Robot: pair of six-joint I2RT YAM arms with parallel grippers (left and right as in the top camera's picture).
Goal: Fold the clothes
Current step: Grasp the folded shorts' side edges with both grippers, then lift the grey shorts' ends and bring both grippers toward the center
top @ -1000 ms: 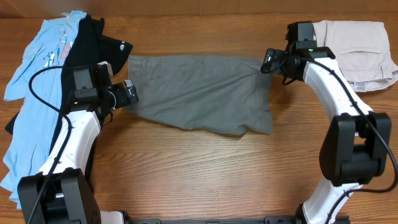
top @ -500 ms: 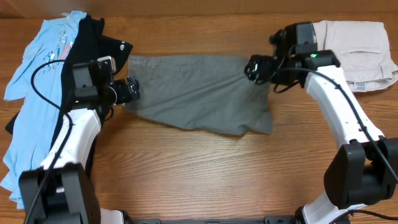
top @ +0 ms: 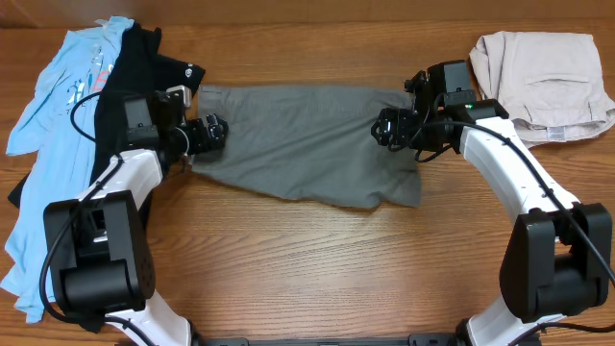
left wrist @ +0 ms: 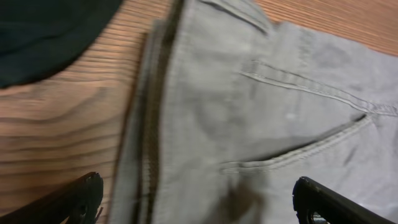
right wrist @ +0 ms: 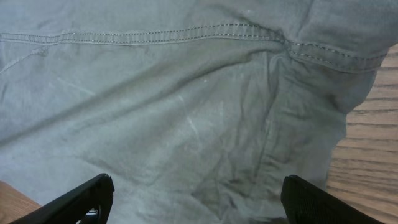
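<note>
Hanging with jaws apart: left gripper (top: 215,133), right gripper (top: 382,128); grey-olive shorts (top: 307,154) directly beneath both. Risk: closing on one layer only, dragging the fold crooked.

Grey-olive shorts (right wrist: 174,112), stitched seam (right wrist: 174,34), wooden table (right wrist: 373,146), end effector (right wrist: 196,193) spread

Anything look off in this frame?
The grey shorts lie askew on the table, near edge slanting, with a rumpled flap at the near right corner. The light-blue shirt and black T-shirt sit heaped, unfolded, at left.
</note>
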